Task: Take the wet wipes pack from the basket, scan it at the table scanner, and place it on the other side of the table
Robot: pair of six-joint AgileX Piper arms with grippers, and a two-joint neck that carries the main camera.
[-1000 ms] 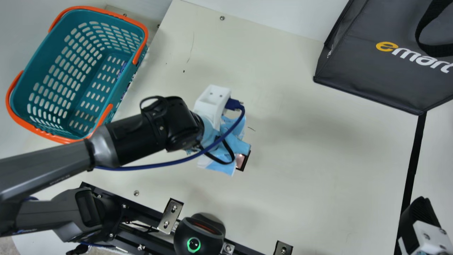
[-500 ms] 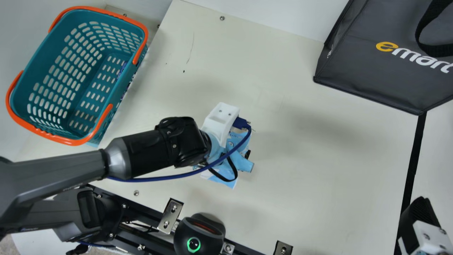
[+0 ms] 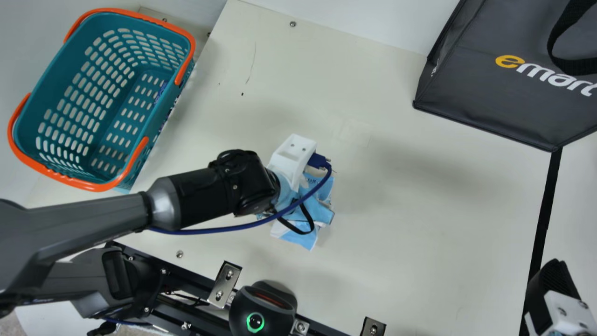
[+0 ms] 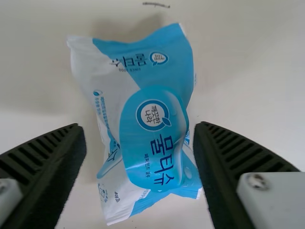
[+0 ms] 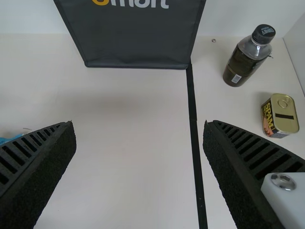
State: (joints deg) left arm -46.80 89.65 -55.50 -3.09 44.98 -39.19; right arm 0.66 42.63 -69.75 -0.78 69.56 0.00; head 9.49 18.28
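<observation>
Spreading widest is the cream table; take its middle as the dial's centre. Next in size, a dark grey bag sits at two o'clock, then a teal basket with orange handles at ten. The left claw is over the middle, its ribbed fingers spread on either side of the wet wipes pack, which lies just below the centre, towards six. The right claw, at four, is spread with nothing between its fingers. A black scanner is near six. Beyond a black strip are a bottle and, smallest, a tin.
</observation>
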